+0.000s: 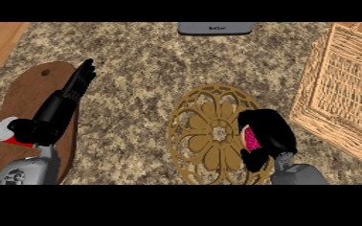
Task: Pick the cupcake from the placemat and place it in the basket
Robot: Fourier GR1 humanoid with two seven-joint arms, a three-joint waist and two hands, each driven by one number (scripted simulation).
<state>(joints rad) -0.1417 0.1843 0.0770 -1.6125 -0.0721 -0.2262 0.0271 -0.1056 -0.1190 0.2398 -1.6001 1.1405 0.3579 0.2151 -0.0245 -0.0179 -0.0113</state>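
A round golden placemat (212, 134) with a cut-out flower pattern lies on the granite counter at lower centre. My right hand (268, 134) rests over its right edge, fingers curled round the cupcake (250, 139), of which only a pink patch shows. The wicker basket (332, 91) stands at the right edge, just beyond that hand. At the left my left hand (74, 88) is open, its straight fingers pointing up over a wooden board.
A brown wooden cutting board (32, 93) lies at the left under my left forearm. A grey device (215, 28) sits at the counter's far edge, top centre. A strip of wood floor (10, 36) shows at the top left.
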